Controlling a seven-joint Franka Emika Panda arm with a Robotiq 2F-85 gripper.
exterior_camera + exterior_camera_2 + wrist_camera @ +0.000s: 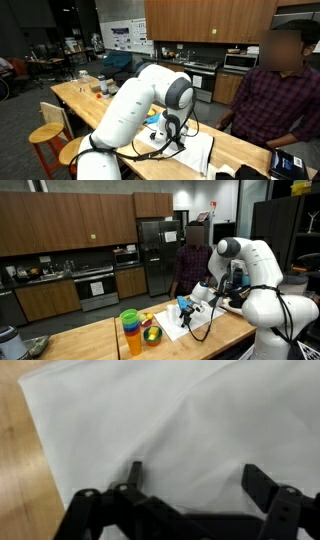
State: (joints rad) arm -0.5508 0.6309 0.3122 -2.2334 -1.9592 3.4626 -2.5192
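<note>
A white cloth point(180, 420) fills most of the wrist view, lying creased on a wooden table point(18, 450). My gripper point(196, 475) hangs just above the cloth, its two black fingers point(135, 472) wide apart with nothing between them. In both exterior views the white arm point(207, 298) bends down over the cloth point(195, 327) point(195, 152), and the gripper hovers over it near a small blue object point(186, 307). The gripper itself is largely hidden behind the arm in an exterior view point(172, 128).
A stack of coloured cups point(131, 332) and a bowl of fruit point(151, 334) stand on the table beside the cloth. A person point(275, 95) stands close on the far side. Chairs point(48, 125) line the table's edge; kitchen counters stand behind.
</note>
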